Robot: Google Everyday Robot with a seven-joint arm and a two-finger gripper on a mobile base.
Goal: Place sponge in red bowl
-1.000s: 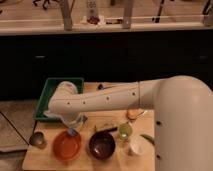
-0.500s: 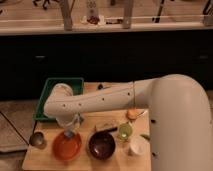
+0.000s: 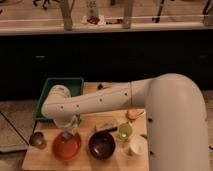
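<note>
Camera view: arm sweeps in from 3 o'clock across the counter (image 3: 40,159); hand (image 3: 67,134) hangs over the 12 o'clock rim of the red bowl (image 3: 66,145), clenched on the sponge (image 3: 66,135), a small blue-grey pad that shows just under the wrist, right above the bowl's back edge; whether sponge already touches the rim, cannot tell.

Neighbours: dark maroon bowl (image 3: 102,144) just beside the red bowl at its 3 o'clock; small metal cup (image 3: 36,140) near at 9 o'clock; green tray (image 3: 61,88) behind at 12 o'clock; green cup (image 3: 124,132) and white cup (image 3: 136,146) further toward 3 o'clock.

Risks, my read: hand sits over the back rim, not bowl centre; release here could land the sponge on the rim and tip it out toward the tray side; light pad may cling to a finger on opening and drag out; coming down further could press the rim and skid or tilt the bowl into the maroon one.
</note>
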